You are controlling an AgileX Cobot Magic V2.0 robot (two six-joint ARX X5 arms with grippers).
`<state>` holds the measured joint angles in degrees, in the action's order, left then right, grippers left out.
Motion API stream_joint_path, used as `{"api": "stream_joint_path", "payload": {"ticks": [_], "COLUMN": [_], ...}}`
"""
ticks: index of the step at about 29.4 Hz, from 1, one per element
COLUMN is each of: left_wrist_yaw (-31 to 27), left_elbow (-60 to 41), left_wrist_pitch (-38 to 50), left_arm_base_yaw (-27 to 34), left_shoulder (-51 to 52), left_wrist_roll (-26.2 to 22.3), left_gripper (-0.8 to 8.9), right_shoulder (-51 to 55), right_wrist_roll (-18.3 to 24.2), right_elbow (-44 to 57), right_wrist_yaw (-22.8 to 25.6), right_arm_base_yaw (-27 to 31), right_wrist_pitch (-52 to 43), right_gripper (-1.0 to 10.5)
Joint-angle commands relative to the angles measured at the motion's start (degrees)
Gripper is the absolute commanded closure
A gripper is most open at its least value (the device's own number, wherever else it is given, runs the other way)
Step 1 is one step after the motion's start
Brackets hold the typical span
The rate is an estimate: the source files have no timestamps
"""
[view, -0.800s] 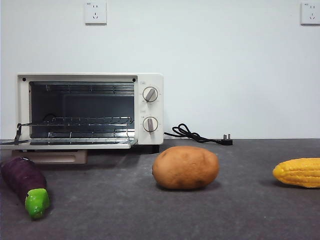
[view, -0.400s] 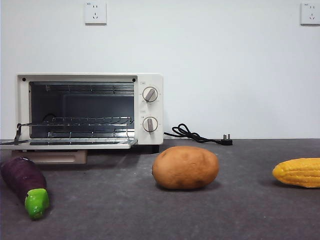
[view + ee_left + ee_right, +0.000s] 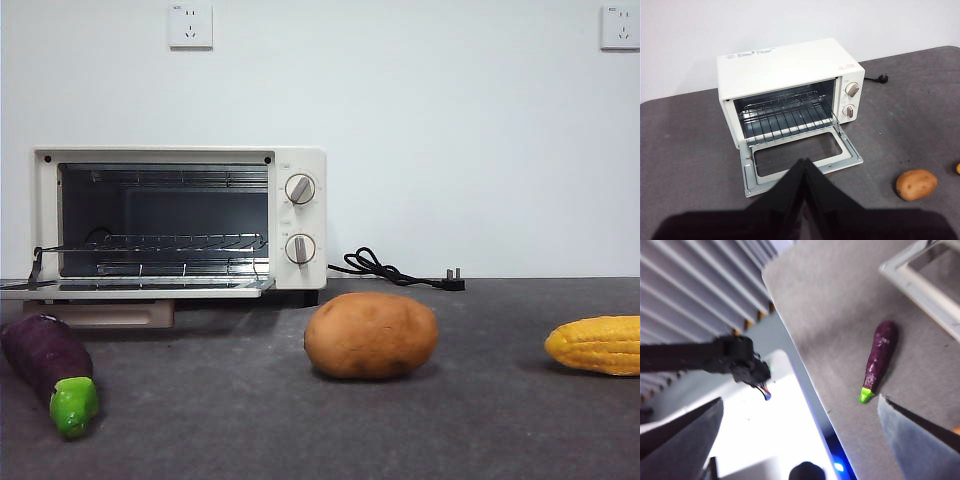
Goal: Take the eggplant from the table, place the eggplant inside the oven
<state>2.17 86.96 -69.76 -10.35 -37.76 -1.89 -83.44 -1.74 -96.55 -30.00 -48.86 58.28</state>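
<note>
The eggplant (image 3: 48, 368), dark purple with a green stem cap, lies on the table (image 3: 250, 425) at the near left, in front of the oven (image 3: 298, 215). The oven's door hangs open and its wire rack is bare. In the right wrist view the eggplant (image 3: 879, 359) lies well below my right gripper (image 3: 800, 400), whose jaws stand wide open and empty. My left gripper (image 3: 803, 163) is shut with nothing in it, high above the table and facing the open oven (image 3: 785, 62). Neither arm shows in the front view.
A brown potato (image 3: 371, 335) sits mid-table, with a yellow corn cob (image 3: 598, 344) at the far right. The oven's black cord and plug (image 3: 400, 271) lie behind them. The table's edge (image 3: 805, 385) runs close beside the eggplant.
</note>
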Motion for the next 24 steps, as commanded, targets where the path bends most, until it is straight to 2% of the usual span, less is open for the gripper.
{"api": "stream_joint_path", "payload": {"ticks": [1, 9, 17, 24], "left_wrist_yaw": [1.2, 1.2, 1.2, 1.2], "left_elbow": [-0.2, -0.2, -0.2, -0.2], "left_wrist_pitch": [0.7, 0.6, 0.1, 0.0], "left_arm_base_yaw": [0.0, 0.0, 0.0, -0.5], "left_shoulder": [0.2, 0.2, 0.2, 0.2], "left_wrist_roll": [0.2, -0.3, -0.9, -0.9], "left_gripper": [8.19, 8.19, 8.19, 8.19], "right_shoulder": [-4.8, -18.4, -28.9, -33.4], "right_wrist_roll": [0.3, 0.0, -4.8, -7.3], "right_elbow": [0.0, 0.0, 0.0, 0.0], "right_wrist_yaw": [3.5, 13.9, 16.2, 19.8], "right_arm_base_yaw": [-3.5, -9.8, -11.9, -11.9], "right_wrist_pitch": [-0.9, -2.3, -9.6, -12.4], "right_gripper": [3.2, 3.2, 3.2, 3.2]}}
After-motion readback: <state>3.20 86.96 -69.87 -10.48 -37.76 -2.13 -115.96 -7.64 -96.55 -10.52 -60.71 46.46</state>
